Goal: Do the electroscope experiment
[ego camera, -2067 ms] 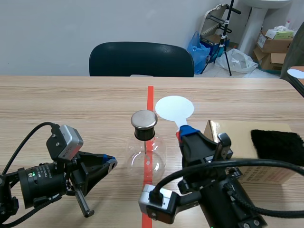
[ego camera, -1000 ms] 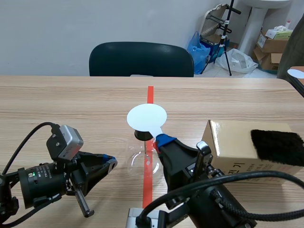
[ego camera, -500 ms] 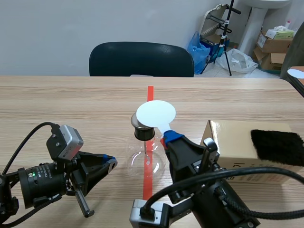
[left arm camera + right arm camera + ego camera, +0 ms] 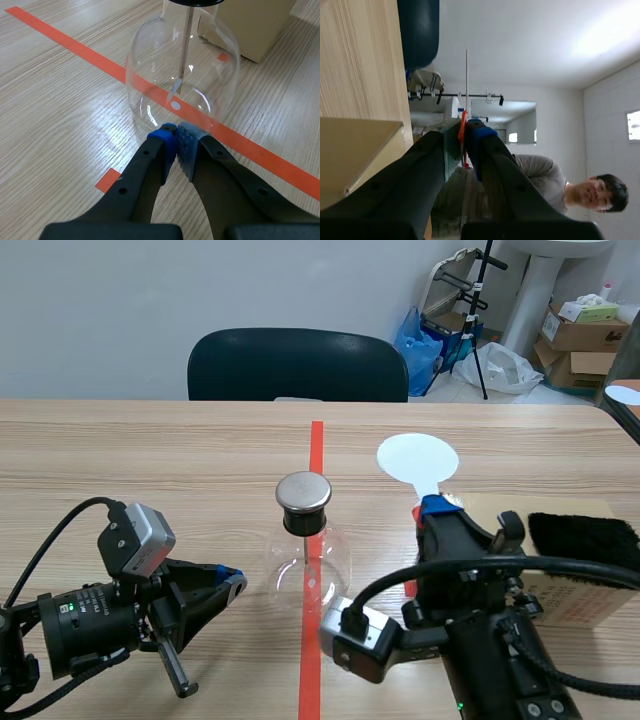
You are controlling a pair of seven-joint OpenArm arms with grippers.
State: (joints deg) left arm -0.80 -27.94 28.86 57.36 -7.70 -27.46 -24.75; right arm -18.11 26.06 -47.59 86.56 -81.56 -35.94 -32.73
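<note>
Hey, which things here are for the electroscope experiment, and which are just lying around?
For the job: glass electroscope flask, white disc paddle in the right gripper, likely the black fur cloth.
Lying about: cardboard box under the cloth, dark chair, blue bag, far boxes.

Glossy glass flask, brushed metal cap, matt white disc, wood-grain table.

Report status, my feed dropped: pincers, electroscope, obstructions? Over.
Left pincer shut, empty, at flask base. Right pincer shut on paddle, raised beside the cap, not over it. Box with black cloth alongside.
</note>
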